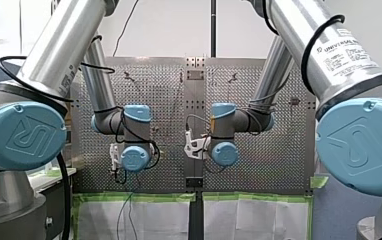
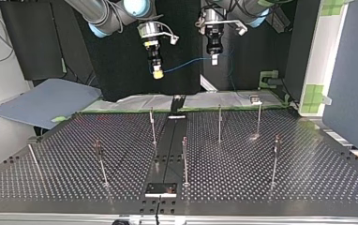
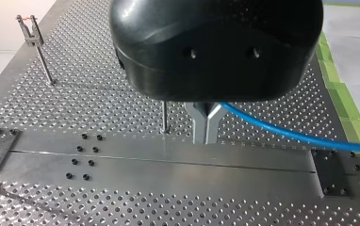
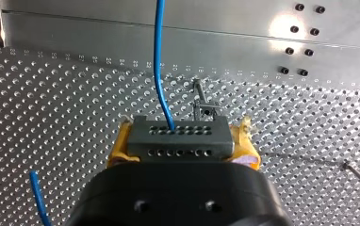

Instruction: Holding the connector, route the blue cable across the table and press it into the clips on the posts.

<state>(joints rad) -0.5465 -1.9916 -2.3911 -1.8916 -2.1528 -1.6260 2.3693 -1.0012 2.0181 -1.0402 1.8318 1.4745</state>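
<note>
The perforated table (image 2: 285,178) lay under both arms, which hung above its far edge in the top view. My right claw (image 2: 157,71) gripped the grey connector (image 4: 178,136) between yellow pads. My left claw (image 3: 205,123) was pinched shut on the blue cable (image 3: 282,132), which was strung between them, above the posts (image 2: 219,123)

White wall (image 1: 169,25) behind, blue-grey partition (image 2: 350,70) alongside.

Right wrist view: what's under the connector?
Only the perforated table and a clip post poking out past the connector. Whatever sits directly beneath it is covered.
</note>
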